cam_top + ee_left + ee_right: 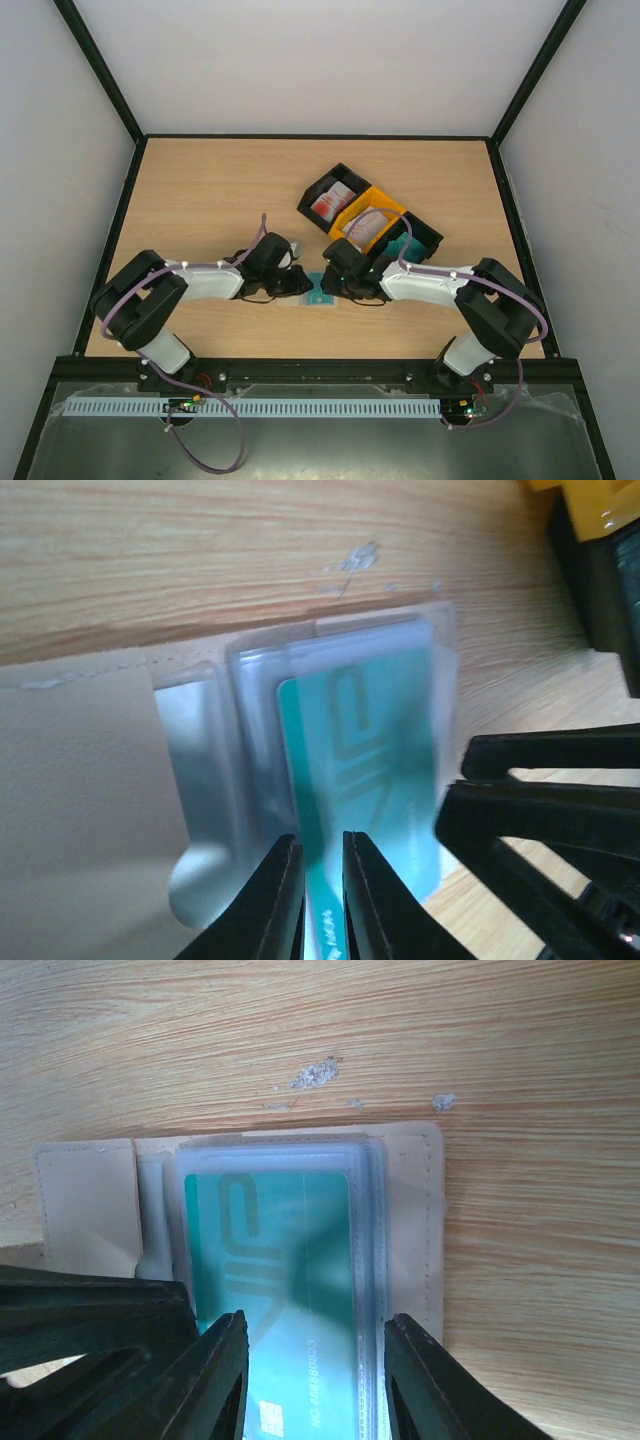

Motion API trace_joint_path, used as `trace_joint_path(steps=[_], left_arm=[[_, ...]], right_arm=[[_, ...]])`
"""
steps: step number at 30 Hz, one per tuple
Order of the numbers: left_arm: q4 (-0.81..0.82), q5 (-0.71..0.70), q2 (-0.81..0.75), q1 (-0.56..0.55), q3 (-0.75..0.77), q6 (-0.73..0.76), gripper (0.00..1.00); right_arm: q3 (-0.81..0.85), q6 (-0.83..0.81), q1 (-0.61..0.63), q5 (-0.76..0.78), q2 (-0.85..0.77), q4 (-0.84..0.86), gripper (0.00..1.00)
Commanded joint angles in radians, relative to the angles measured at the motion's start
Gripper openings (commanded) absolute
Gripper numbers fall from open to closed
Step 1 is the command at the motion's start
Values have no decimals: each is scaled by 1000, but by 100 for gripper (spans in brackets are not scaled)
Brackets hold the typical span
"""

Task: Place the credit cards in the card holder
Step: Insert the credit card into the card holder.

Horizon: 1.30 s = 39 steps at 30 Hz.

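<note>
The beige card holder (303, 299) lies open on the table between both arms, its clear sleeves (240, 730) fanned out. A teal credit card (290, 1250) sits partly inside a sleeve. My left gripper (322, 855) is over the card's near end (370, 750), jaws a narrow gap apart with the card's edge running between them. My right gripper (312, 1335) is open and straddles the sleeve stack, one finger over the holder's beige edge (410, 1210). In the top view the two grippers, left (300, 285) and right (335, 285), meet over the card (322, 292).
Three open bins stand in a diagonal row behind the holder. A black one (312, 196) holds white cards with red print, an orange one (385, 203) pale cards, another black one (428, 236) teal cards. The right gripper's black fingers (540, 800) crowd the left wrist view.
</note>
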Motion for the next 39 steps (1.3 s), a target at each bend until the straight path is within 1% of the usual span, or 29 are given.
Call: trace_joint_path(steps=[1,8,13,15,19,22,29,39], left_arm=[[27,26,52,-2,-16,4,12],[-43,-44,75,-1,-20,14,3],[-79,-89,76,-1,-38,22,3],[-78,-91,81,-1,-43,21,3],[-85,-102,88,0,-45,16,2],[-93,-113,80,4,-48,11,2],[-96,-115,70,18,-55,12,2],[-88,-105,75,21,-55,10,2]], right_arm=[[-17,7,0,-1,-15,25,37],[-23,12,0,-4,-15,31,36],[-25,13,-1,-5,-16,35,35],[-25,13,-1,-14,-13,41,31],[-24,14,-1,-22,-10,44,27],[-21,15,0,-22,-5,34,27],[-14,11,-1,-24,15,24,30],[-19,8,0,-80,25,62,28]])
